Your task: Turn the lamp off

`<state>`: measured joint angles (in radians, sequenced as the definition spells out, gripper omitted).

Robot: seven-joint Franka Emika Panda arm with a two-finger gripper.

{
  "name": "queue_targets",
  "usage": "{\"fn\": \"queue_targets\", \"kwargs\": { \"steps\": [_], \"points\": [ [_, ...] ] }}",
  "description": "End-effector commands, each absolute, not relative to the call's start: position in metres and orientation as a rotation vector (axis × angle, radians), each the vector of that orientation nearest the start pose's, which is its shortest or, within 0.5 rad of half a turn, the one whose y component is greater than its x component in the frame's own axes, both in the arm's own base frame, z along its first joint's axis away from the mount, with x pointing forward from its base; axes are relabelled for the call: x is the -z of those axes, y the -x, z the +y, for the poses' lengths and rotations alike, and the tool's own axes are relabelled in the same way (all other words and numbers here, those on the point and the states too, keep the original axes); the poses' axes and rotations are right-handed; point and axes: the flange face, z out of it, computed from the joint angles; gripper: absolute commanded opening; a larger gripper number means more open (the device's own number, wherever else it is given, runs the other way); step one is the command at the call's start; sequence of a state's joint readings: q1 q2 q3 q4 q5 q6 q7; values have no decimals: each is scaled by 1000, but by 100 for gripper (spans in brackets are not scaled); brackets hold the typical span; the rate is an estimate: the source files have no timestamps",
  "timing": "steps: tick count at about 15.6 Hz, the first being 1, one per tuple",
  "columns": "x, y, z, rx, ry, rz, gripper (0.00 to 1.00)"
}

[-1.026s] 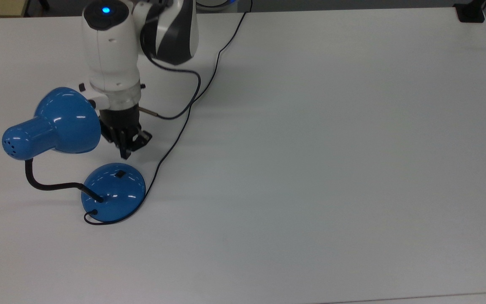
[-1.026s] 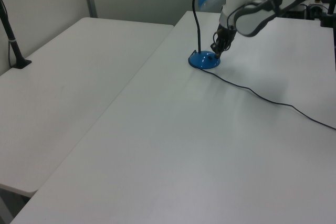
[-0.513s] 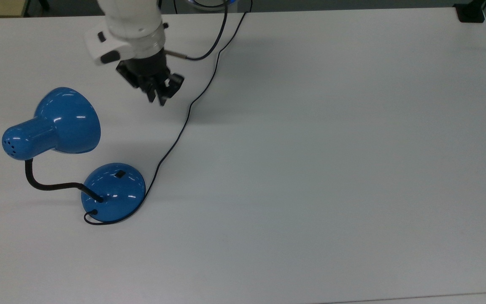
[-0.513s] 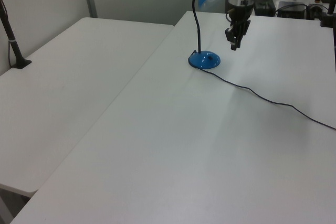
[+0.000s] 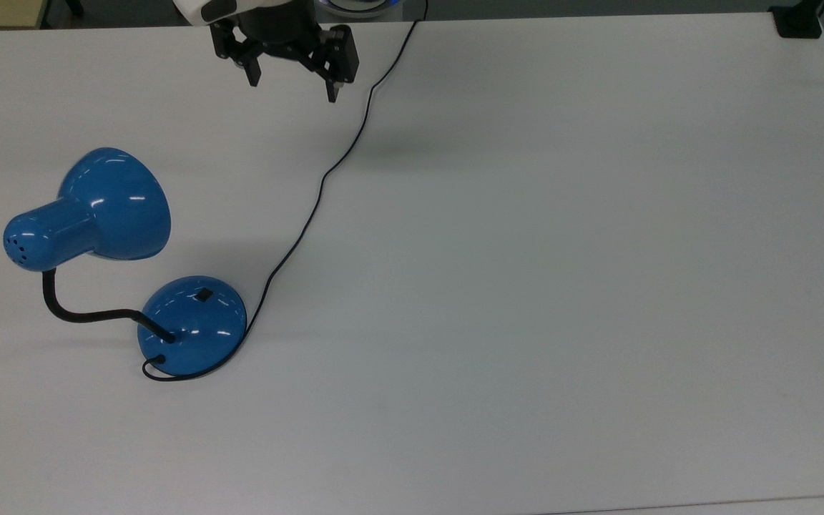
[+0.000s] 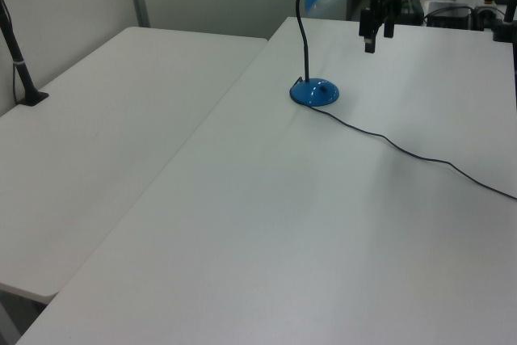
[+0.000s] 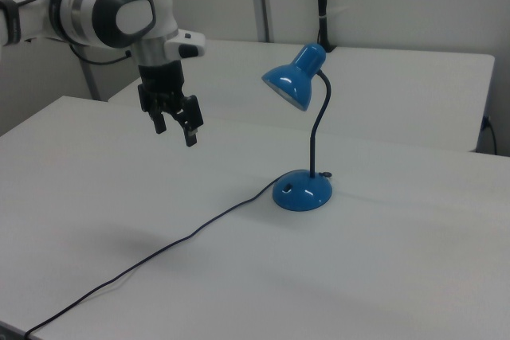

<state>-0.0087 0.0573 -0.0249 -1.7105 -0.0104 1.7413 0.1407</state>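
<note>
The lamp stands on the white table (image 5: 526, 286). It has a glossy blue shade (image 5: 115, 204), a black bendy neck and a domed blue base (image 5: 192, 325) with a small black switch (image 5: 203, 295). The left view shows the base (image 6: 315, 92), and the right view shows the shade (image 7: 288, 84) and base (image 7: 303, 191). I see no glow at the shade's opening in the right view. A thin black cord (image 5: 319, 193) runs from the base toward the top view's top. My gripper (image 5: 290, 80) hangs open and empty in the air, well away from the lamp (image 6: 377, 34) (image 7: 175, 129).
A black clamp (image 5: 798, 21) sits at the table's corner in the top view's upper right. A second white table (image 6: 121, 119) with a black post (image 6: 20, 62) stands to the left view's left. The cord (image 6: 404, 151) crosses the table surface.
The gripper has lifted off from beside the lamp base and moved toward the top view's top. Its fingers have gone from shut to open. The lamp has not moved.
</note>
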Motion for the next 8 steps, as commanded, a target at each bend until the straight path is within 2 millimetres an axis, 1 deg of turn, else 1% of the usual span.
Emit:
{"fn": "queue_targets", "kwargs": {
  "steps": [1, 3, 8],
  "points": [
    [-545, -575, -29, -75, 3102, 100, 100],
    [-549, -575, -32, -64, 3096, 110, 100],
    [-547, -577, -34, -65, 3104, 116, 100]
  ]
}}
